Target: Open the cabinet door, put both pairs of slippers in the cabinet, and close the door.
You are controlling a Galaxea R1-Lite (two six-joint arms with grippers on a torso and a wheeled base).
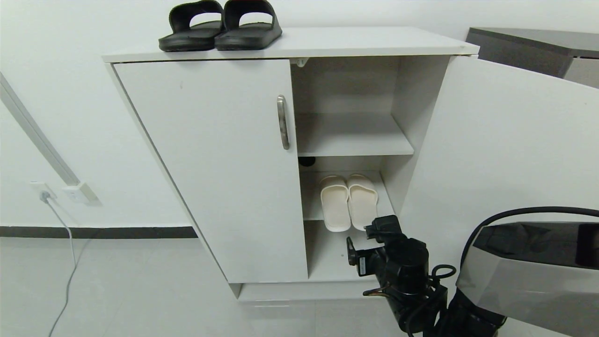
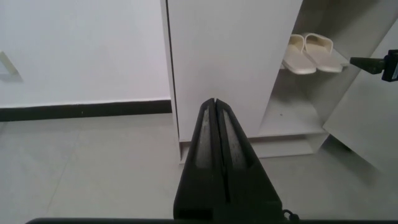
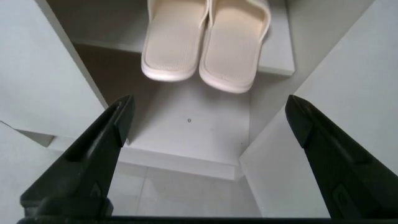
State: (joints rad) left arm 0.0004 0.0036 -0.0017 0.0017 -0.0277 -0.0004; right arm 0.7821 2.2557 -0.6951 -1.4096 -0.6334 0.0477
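The white cabinet [image 1: 355, 40] has its right door [image 1: 505, 150] swung open and its left door [image 1: 210, 164] closed. A pair of black slippers [image 1: 220, 25] stands on the cabinet top at the left. A pair of white slippers [image 1: 348, 201] [image 3: 205, 37] [image 2: 314, 53] lies side by side on the lower inner shelf. My right gripper [image 1: 369, 234] [image 3: 209, 102] hangs open just in front of that shelf, a little below the white slippers, with nothing between its fingers. My left gripper [image 2: 214, 102] is shut and empty, low over the floor, facing the closed door.
The upper inner shelf [image 1: 353, 135] and the bottom compartment [image 1: 327, 252] are bare. A metal handle [image 1: 282, 122] sits on the closed door. A wall socket with a cable [image 1: 44, 192] is at the left. Grey furniture [image 1: 538, 47] stands behind the open door. Bare floor [image 1: 117, 290] lies to the left.
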